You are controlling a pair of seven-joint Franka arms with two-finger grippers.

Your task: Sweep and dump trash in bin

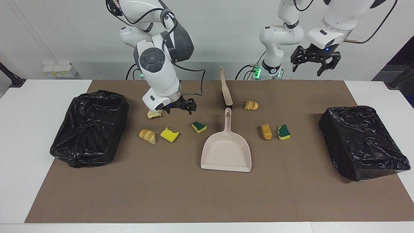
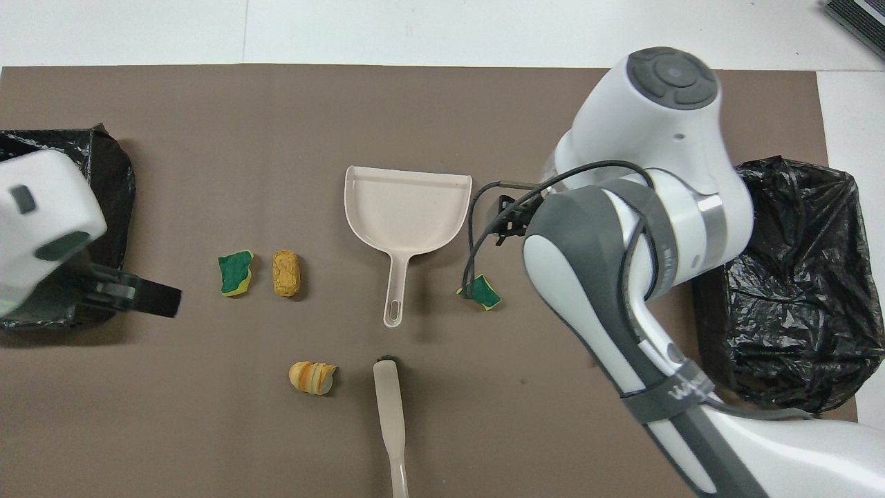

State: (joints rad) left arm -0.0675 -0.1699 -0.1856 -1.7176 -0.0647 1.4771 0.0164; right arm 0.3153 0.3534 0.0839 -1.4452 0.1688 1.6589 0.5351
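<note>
Seven pieces of trash are seen scattered on the brown surface (image 1: 207,194) around a beige dustpan (image 1: 226,152), with the brush (image 1: 225,87) lying just nearer the robots than the pan's handle. A pale wad (image 1: 154,113), a striped bread lump (image 1: 147,136) and two sponges (image 1: 169,134) lie toward the right arm's end, near the open black-lined bin (image 1: 89,129); two more lumps (image 1: 251,105) and a sponge (image 1: 284,132) lie toward the left arm's end. The right claw (image 1: 179,106) is held well above the brown surface, jaws spread, nothing gripped. The left claw (image 1: 312,61) is raised near its own base, likewise spread and empty. The pieces are judged light and soft, likely to roll or skid when pushed; the stiff brush and pan are best taken by their slim handles.
</note>
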